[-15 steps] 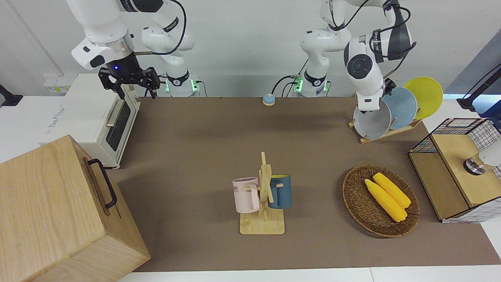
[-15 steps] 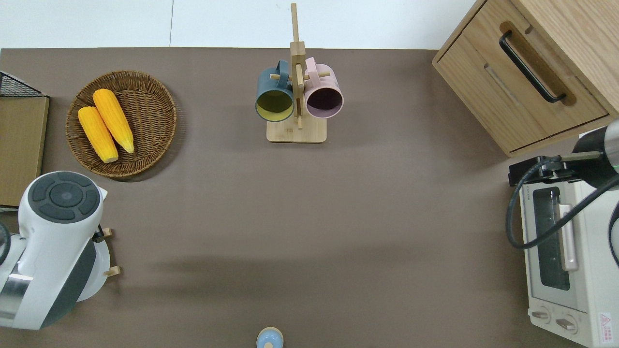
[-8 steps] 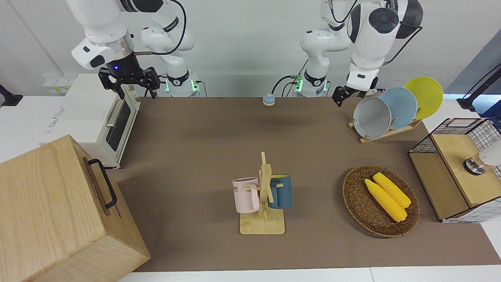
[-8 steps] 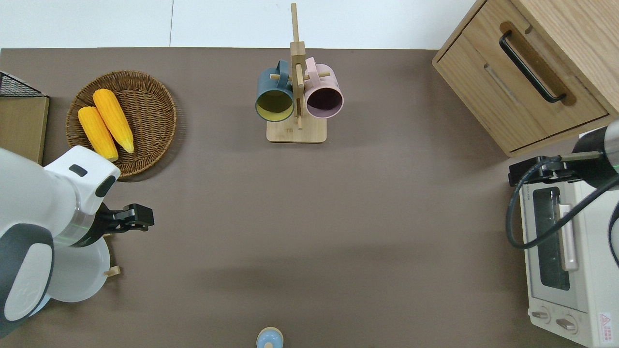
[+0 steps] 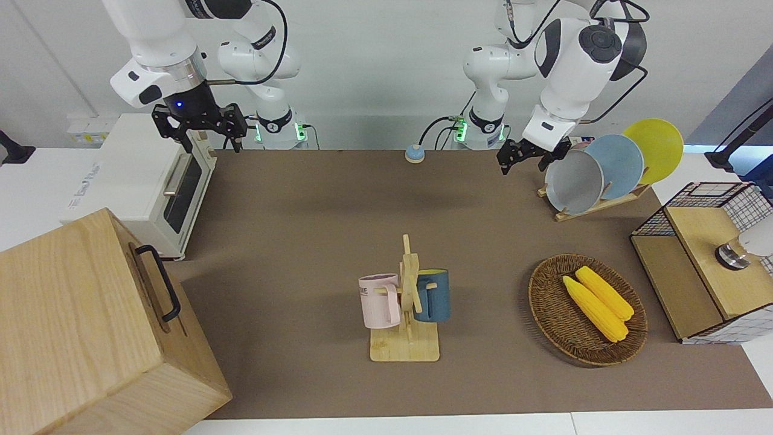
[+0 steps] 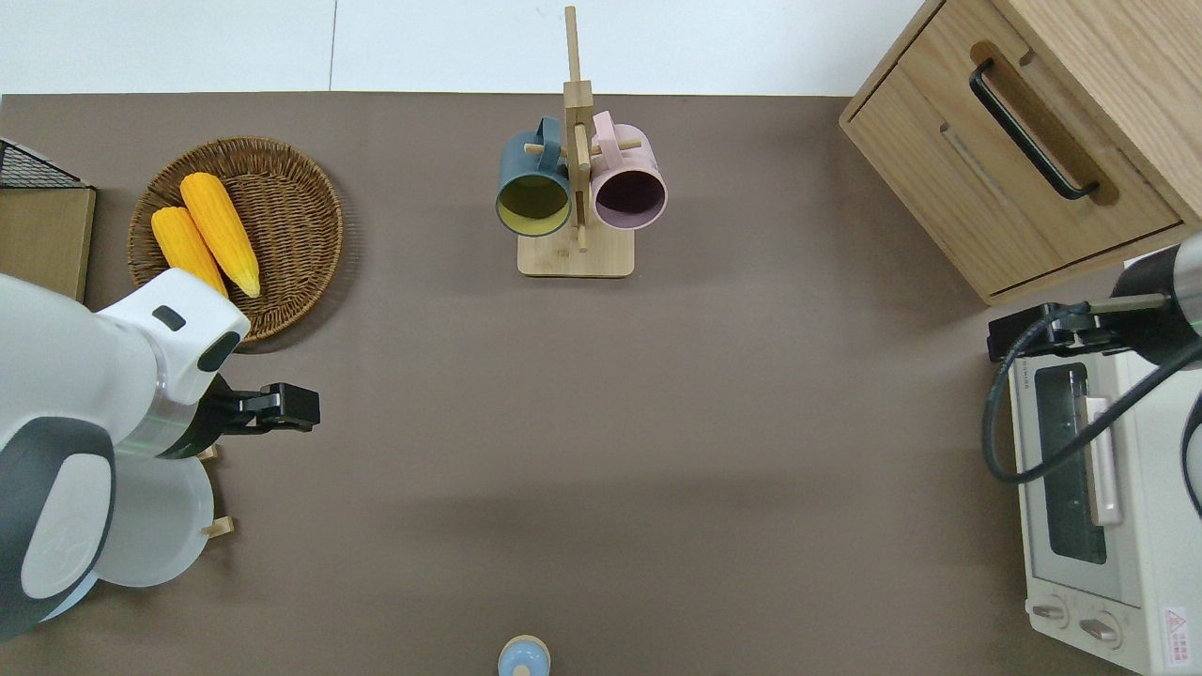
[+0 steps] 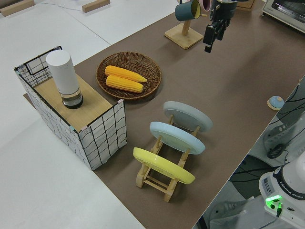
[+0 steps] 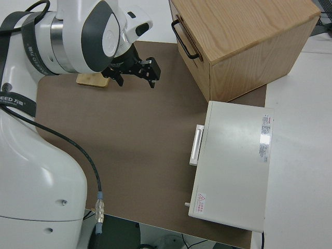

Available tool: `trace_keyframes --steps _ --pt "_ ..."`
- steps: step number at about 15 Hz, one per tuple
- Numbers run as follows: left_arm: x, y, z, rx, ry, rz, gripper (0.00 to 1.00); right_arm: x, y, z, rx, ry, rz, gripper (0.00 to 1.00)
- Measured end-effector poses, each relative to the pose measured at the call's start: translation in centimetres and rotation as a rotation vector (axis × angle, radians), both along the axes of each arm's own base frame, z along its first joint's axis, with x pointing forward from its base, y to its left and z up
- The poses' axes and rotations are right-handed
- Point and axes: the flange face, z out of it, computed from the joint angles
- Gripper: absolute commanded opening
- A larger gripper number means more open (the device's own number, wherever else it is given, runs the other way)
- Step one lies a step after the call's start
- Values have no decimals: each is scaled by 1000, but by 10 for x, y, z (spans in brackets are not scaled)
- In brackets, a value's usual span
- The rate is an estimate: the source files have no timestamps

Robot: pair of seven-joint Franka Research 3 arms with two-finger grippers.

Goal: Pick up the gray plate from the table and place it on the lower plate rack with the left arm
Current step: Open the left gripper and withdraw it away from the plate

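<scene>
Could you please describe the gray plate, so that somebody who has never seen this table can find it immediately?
Find the small wooden rack at the left arm's end of the table, near the wire basket. Three plates stand in it in a row. The gray plate is the end one nearest the table's middle, beside the light blue plate, not the yellow plate.

A plain white wall [image 5: 374, 66] fills the top of the front view. A grey panel [image 5: 734, 103] stands at the upper right. White surface [image 7: 57, 181] spreads across the lower left of the left side view.
</scene>
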Motion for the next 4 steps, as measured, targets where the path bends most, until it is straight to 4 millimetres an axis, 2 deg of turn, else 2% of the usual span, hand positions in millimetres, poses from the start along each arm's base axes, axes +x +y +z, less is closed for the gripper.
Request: trace_keyframes --steps 4 --pt "0 -4 0 2 0 -14 1000 0 0 0 0 0 0 983"
